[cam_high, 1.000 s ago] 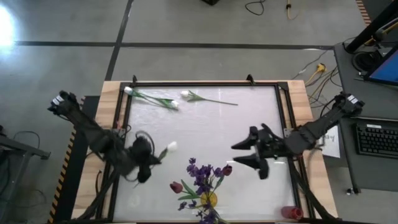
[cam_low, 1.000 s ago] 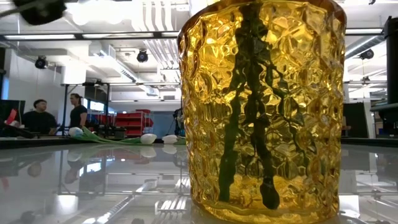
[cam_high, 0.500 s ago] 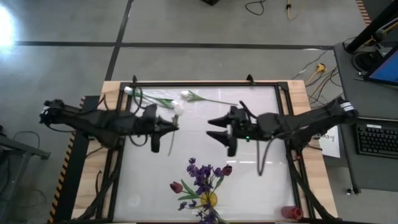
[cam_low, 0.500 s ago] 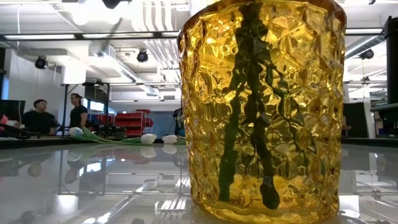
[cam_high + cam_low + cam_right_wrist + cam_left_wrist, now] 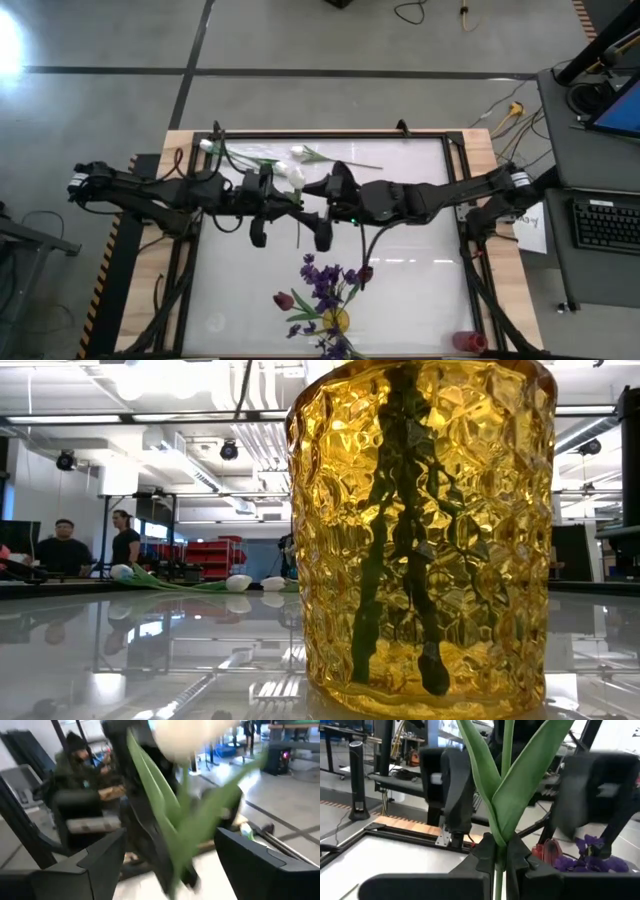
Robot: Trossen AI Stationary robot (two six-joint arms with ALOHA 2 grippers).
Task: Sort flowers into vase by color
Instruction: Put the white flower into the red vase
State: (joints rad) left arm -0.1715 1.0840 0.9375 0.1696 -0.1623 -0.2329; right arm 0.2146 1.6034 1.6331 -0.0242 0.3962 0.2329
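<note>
Above the middle of the glossy white table (image 5: 420,290), the two dark arms meet over a single white tulip (image 5: 291,178). From overhead, the left gripper (image 5: 275,203) reaches in from the left and the right gripper (image 5: 318,208) from the right, nearly touching, with the pale bud between them. Only the left wrist view shows the grip itself: the left claw (image 5: 500,861) is pinched tight on the thin green stem, smooth blade-like leaves fanning up from it. The right wrist view shows what the overhead hides: the right claw (image 5: 167,852) stands wide, its fingers on either side of the stem and leaves, the rounded bud (image 5: 190,737) hanging blurred before it, not yet clasped. Three more white tulips (image 5: 250,158) lie flat along the far edge of the table. At the near edge, a yellow vase (image 5: 335,320) holds purple blossom sprigs (image 5: 325,285) and dark red tulip buds (image 5: 284,300). The level view adds its texture: amber glass (image 5: 420,530) with a dimpled, hammered surface, dark stems showing through. Two people (image 5: 62,548) stand in the room behind.
</note>
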